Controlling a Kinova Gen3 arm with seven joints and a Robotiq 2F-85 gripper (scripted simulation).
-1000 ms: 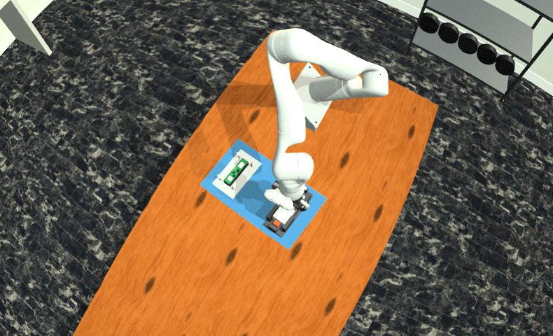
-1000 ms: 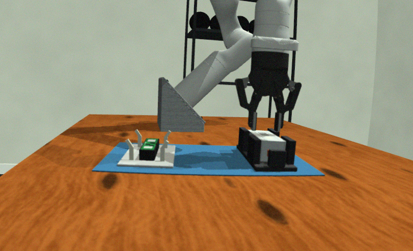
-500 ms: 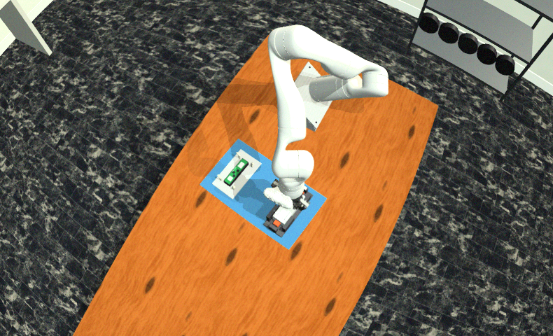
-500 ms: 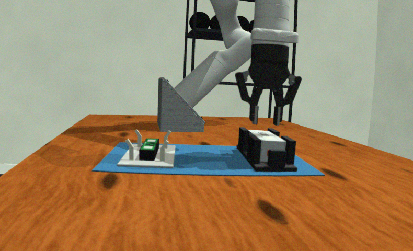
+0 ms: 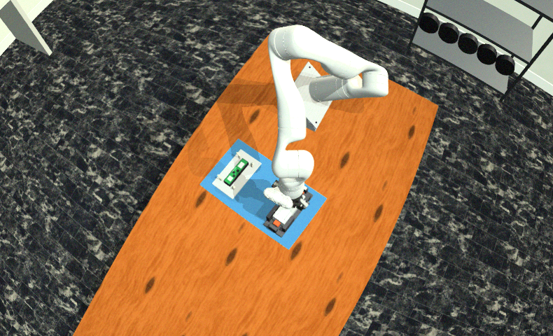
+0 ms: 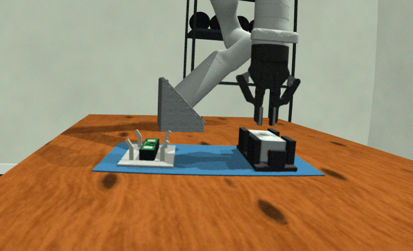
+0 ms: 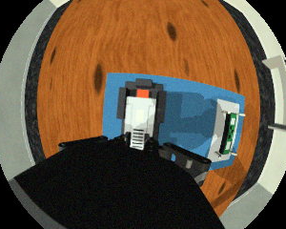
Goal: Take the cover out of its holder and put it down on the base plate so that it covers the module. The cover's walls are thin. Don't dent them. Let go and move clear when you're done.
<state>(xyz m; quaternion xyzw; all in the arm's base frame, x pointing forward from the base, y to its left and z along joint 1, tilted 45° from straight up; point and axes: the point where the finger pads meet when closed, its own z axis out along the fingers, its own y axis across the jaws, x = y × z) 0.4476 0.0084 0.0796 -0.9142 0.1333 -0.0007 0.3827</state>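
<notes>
We are hanging the gripper (image 6: pixel 265 119) in the air above the holder (image 6: pixel 288 149), and it is carrying nothing: the fingers are standing close together with only a narrow gap, and there is nothing between them. The cover (image 6: pixel 269 139) is sitting directly below the fingertips, seated in its black holder on the blue mat (image 6: pixel 202 161), apart from the tool. Off to one side of the tool, well apart, the green module (image 6: pixel 149 147) is waiting on the base plate (image 6: pixel 168 160) between its upright guide posts.

So we are judging that the pick-up is not yet made; the cover is not in our grasp. The next move is calling for us to spread the fingers, come down square over the cover, and close gently, because those thin walls are likely to dent under a hard squeeze.
</notes>
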